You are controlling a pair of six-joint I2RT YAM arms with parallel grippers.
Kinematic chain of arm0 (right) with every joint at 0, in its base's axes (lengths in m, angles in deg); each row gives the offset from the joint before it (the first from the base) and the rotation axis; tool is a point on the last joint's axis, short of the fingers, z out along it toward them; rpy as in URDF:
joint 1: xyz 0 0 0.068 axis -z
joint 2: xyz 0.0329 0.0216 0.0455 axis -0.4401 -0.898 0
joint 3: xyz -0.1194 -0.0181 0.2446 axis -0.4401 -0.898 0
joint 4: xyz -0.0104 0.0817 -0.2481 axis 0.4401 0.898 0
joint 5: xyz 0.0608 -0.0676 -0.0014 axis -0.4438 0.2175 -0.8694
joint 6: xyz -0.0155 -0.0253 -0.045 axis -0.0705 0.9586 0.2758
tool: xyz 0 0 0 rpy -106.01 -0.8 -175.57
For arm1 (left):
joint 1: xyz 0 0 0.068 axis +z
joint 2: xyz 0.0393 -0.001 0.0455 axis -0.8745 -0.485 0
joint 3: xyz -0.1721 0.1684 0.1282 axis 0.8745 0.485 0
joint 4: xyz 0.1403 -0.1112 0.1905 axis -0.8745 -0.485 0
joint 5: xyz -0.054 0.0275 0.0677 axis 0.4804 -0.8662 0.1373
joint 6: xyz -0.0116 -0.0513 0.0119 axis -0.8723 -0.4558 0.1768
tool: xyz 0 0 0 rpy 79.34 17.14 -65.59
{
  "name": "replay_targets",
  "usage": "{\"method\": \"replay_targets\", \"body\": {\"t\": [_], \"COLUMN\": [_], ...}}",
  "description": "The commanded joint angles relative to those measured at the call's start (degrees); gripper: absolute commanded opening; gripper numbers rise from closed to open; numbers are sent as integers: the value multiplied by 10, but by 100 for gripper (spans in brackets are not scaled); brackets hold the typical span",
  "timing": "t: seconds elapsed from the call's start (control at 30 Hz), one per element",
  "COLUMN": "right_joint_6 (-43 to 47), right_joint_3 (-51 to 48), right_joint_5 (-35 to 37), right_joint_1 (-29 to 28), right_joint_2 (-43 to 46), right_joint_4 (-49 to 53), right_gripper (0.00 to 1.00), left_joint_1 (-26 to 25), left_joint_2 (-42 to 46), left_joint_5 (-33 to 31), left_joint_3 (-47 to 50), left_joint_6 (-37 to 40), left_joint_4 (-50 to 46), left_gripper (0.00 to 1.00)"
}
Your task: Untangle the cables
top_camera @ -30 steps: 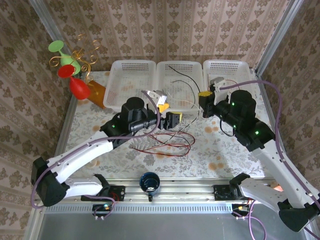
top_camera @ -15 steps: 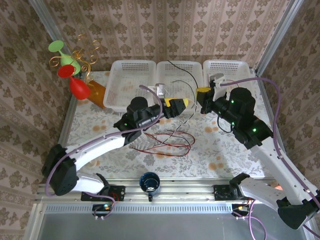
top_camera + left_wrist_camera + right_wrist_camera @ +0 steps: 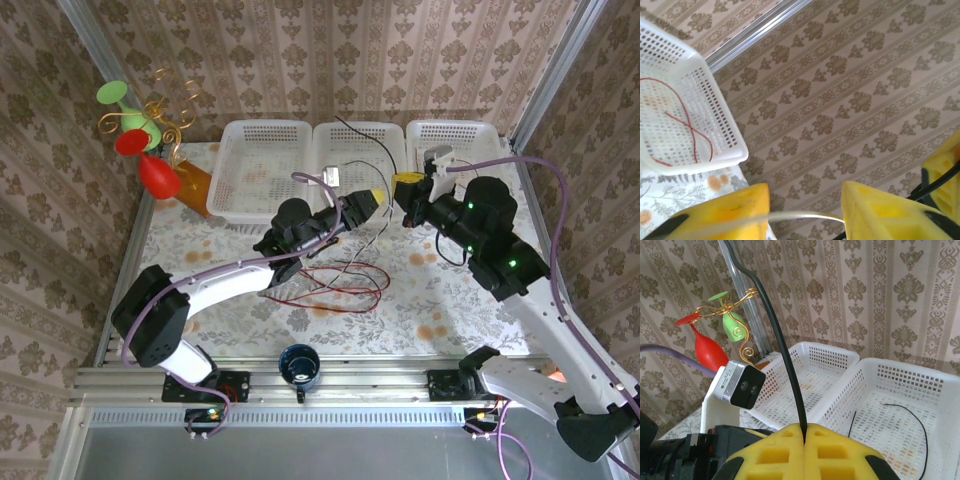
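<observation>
From above, the left gripper [image 3: 372, 200] reaches over the counter [image 3: 440, 300] toward the right gripper [image 3: 405, 186], and the two are just beside each other in front of the middle basket [image 3: 355, 126]. Most of the cables [image 3: 345, 280], red and black, lie in a loopy heap on the counter below the left arm. One black cable [image 3: 365, 140] goes up from the right gripper and across the middle basket. A red and green glass toy [image 3: 140, 150] stands in the far left corner. A dark cup [image 3: 298, 365] sits at the near edge.

The left wrist camera shows the left gripper [image 3: 802, 200] with its yellow fingers [image 3: 735, 215] apart. A thin pale cable [image 3: 810, 215] runs across the gap from one finger to the other, and nothing is squeezing it. A white basket [image 3: 725, 125] stands to the left with a red cable [image 3: 692, 132] lying inside.

The right wrist camera shows the right gripper [image 3: 804, 432] with its yellow fingers pressed together on the black cable [image 3: 785, 355]. That cable curves up to the left and out of the top of the picture. Behind it, another thin black cable lies in a white basket [image 3: 940, 375].
</observation>
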Motion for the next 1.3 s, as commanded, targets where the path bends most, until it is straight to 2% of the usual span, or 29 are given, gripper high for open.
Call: {"method": "replay_targets", "body": {"t": [0.0, 0.23, 0.43, 0.5, 0.63, 0.73, 0.83, 1.07, 1.27], "right_joint_6": [-2, -3, -2, -2, -4, -4, -4, 0, -10], "right_joint_3": [-6, -9, -8, -8, -12, -18, -18, -7, 4], "right_joint_5": [3, -5, -4, -5, -8, -4, -1, 3, 46], "right_joint_1": [5, 8, 10, 10, 11, 10, 12, 19, 27], "right_joint_2": [15, 18, 23, 24, 26, 26, 28, 28, 39], "right_joint_4": [1, 10, 15, 16, 17, 16, 19, 29, 40], "right_gripper": [0, 0, 0, 0, 0, 0, 0, 0, 0], "left_joint_1": [-4, -4, -2, -2, -3, -4, -4, -2, 0], "left_joint_2": [3, 0, 10, 11, -2, -20, -29, -23, 14], "left_joint_5": [-18, -23, -40, -40, -27, -13, -16, -26, -60], "left_joint_3": [-18, -26, -28, -31, -50, -73, -82, -81, -60], "left_joint_6": [10, 13, 31, 34, 31, 30, 27, 41, 90], "left_joint_4": [38, 52, 34, 28, 13, 14, 24, 10, -25], "left_gripper": [33, 30, 18, 19, 29, 29, 17, 0, 0]}}
